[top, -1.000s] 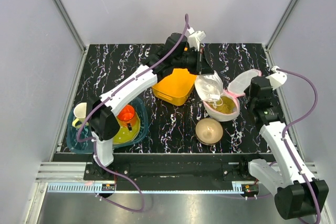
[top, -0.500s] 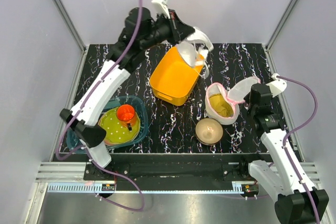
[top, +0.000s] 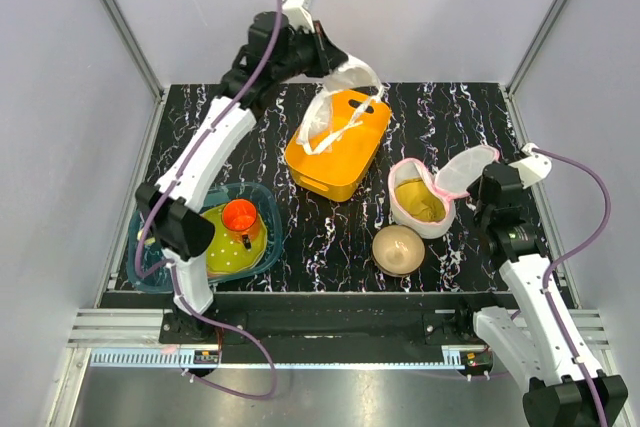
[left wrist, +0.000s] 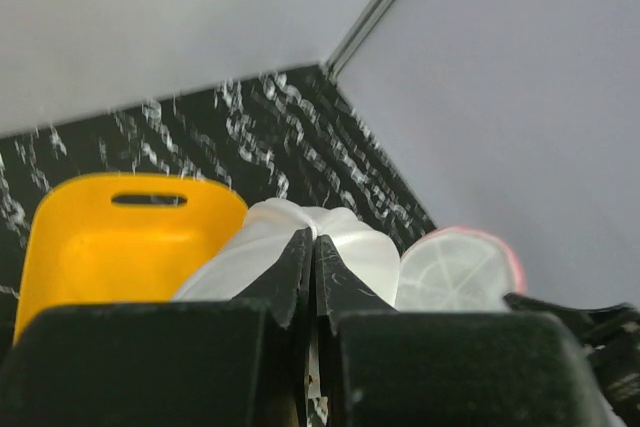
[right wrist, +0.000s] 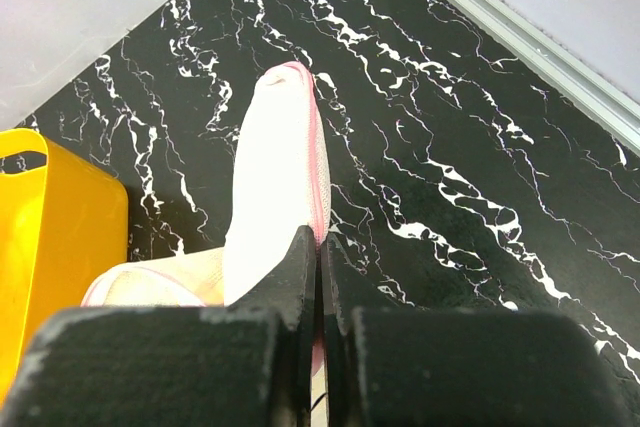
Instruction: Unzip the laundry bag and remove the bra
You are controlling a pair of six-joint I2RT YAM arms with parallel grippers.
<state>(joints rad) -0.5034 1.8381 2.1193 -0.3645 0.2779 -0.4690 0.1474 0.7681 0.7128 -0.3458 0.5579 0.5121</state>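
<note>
While a second ago the left hand (top: pixel 331 61) sat low at the mouth of the laundry bag (top: pixel 430 226) with the bra (top: pixel 352 77) just coming out, the top view now shows it raised high near the far edge of the tabletop (top: pixel 250 137). Its fingers are pinched together on the bra. The pale cream-white garment is clear of the bag and dangles over the far end of the orange basket (top: pixel 335 159). The bag lies unzipped near the right edge, where it was. Its round flap is lifted by the right hand (top: pixel 480 175), which has barely shifted. A tan-yellow patch shows inside the bag, and I cannot tell what it is. A tan bowl (top: pixel 398 247) stands just nearside of the bag.

From the left wrist, the two fingers meet on a bunch of white bra fabric (left wrist: pixel 355 245). The basket (left wrist: pixel 120 237) lies below it and the pink-rimmed flap (left wrist: pixel 460 272) shows to the right.

From the right wrist, the fingers are pressed narrow on the pink zipper edge of the white flap (right wrist: pixel 272 172), with black marbled tabletop (right wrist: pixel 450 147) behind.
</note>
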